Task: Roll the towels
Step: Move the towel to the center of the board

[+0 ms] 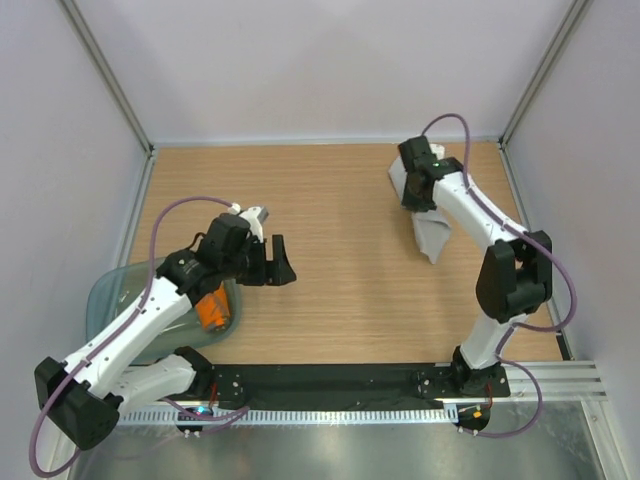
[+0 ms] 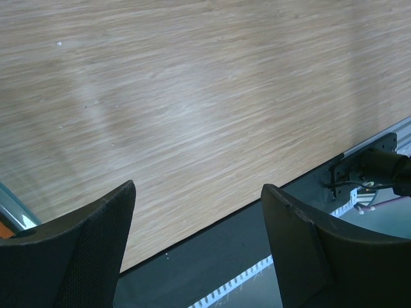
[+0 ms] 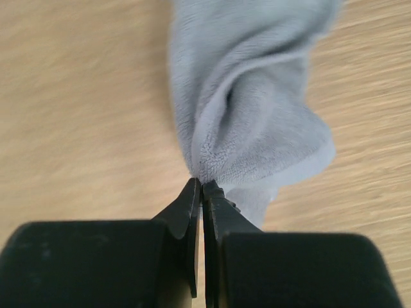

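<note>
1 overhead camera looks down on the table [image 1: 340,300]; 2 wrist cameras view it closely.

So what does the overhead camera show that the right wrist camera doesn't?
Only the overhead view shows both arms, the left jaws open above the wooden table, and the orange towel lying in a teal tub that is partly hidden by the left arm. Only the right wrist view shows, close up, the right jaws shut tight on a bunched fold of the grey towel, and its plush pile. Both views show that grey towel and the wooden table.
</note>
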Controlling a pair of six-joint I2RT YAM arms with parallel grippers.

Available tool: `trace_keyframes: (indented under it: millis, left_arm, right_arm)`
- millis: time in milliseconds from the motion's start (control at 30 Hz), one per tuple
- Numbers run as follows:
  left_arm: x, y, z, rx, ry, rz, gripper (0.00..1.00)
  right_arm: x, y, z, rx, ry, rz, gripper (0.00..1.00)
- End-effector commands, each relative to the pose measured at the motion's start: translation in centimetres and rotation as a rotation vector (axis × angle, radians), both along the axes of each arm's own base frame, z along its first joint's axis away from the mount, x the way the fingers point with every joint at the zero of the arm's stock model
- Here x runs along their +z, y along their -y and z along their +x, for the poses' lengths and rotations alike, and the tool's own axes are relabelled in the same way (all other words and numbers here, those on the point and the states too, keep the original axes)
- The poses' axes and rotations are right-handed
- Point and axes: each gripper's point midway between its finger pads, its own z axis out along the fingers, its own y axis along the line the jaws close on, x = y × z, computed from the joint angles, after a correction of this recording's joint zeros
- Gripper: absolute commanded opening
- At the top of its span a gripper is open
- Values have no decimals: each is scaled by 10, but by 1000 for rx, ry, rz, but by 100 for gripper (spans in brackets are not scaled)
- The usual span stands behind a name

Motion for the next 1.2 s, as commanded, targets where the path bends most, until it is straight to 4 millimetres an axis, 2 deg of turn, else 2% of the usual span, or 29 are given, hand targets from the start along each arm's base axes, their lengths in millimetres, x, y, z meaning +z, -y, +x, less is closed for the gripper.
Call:
trace_keyframes:
  millis: [0, 33, 67, 100, 133, 167, 200, 233, 267, 300, 333, 433, 467, 533, 567, 633, 667, 733, 800, 900, 967, 1033, 1100, 1167]
  left_arm:
    - [18, -2, 6, 41, 48, -33, 80]
    - [24, -4, 8, 49, 62, -27, 80]
    - [23, -9, 9, 67, 62, 1, 80]
    - [24, -12, 11, 80, 67, 16, 80]
    - [26, -14, 13, 88, 71, 24, 80]
    - [31, -16, 16, 96, 80, 26, 81]
    - [30, -16, 19, 101, 74, 36, 81]
    - [37, -15, 24, 107, 86, 29, 82]
    - [37, -15, 27, 115, 82, 37, 82]
    - [38, -15, 30, 120, 80, 43, 82]
    - [37, -12, 37, 122, 75, 53, 82]
    - [29, -9, 52, 137, 53, 81, 82]
    - [25, -8, 55, 138, 44, 88, 82]
    - [18, 3, 62, 115, 15, 78, 81]
    - [1, 11, 66, 92, -39, 92, 80]
    - [-8, 27, 70, 49, -83, 57, 78]
    - [-29, 33, 74, 41, -140, 77, 76]
    - [-42, 39, 81, 45, -172, 97, 72]
    - [-64, 38, 89, 64, -210, 148, 71]
    - [-75, 28, 105, 126, -195, 235, 69]
    - [-80, 13, 111, 180, -176, 306, 69]
    - [-87, 8, 115, 199, -179, 332, 69]
    - [-91, 9, 119, 196, -182, 336, 68]
    - [-105, 14, 122, 179, -200, 345, 65]
  right_arm:
    - [16, -76, -55, 199, -13, 64, 1]
    - [30, -91, -69, 231, 22, 102, 1]
    - [21, -101, -88, 257, 0, 109, 1]
    - [24, -129, -114, 345, 0, 130, 1]
    - [35, -138, -131, 378, 26, 164, 1]
    - [25, -144, -154, 383, 0, 184, 1]
    - [23, -160, -182, 455, -16, 196, 1]
    - [9, -162, -206, 482, -57, 198, 1]
    - [16, -163, -223, 473, -44, 243, 1]
    - [11, -163, -238, 476, -63, 248, 1]
    - [-2, -166, -268, 533, -111, 247, 1]
    - [-7, -161, -310, 561, -149, 270, 1]
    - [-2, -161, -318, 578, -140, 291, 1]
    - [2, -154, -333, 578, -153, 285, 1]
    - [5, -148, -336, 577, -150, 284, 1]
    - [5, -142, -337, 567, -152, 271, 1]
    - [5, -139, -336, 564, -149, 259, 1]
    - [3, -135, -334, 565, -147, 228, 1]
    - [2, -135, -332, 564, -145, 214, 1]
    - [-2, -139, -331, 570, -152, 196, 1]
    - [-5, -142, -331, 577, -159, 186, 1]
    - [-8, -142, -330, 578, -162, 180, 1]
    - [-9, -146, -330, 582, -161, 194, 1]
    - [-13, -150, -332, 597, -167, 203, 1]
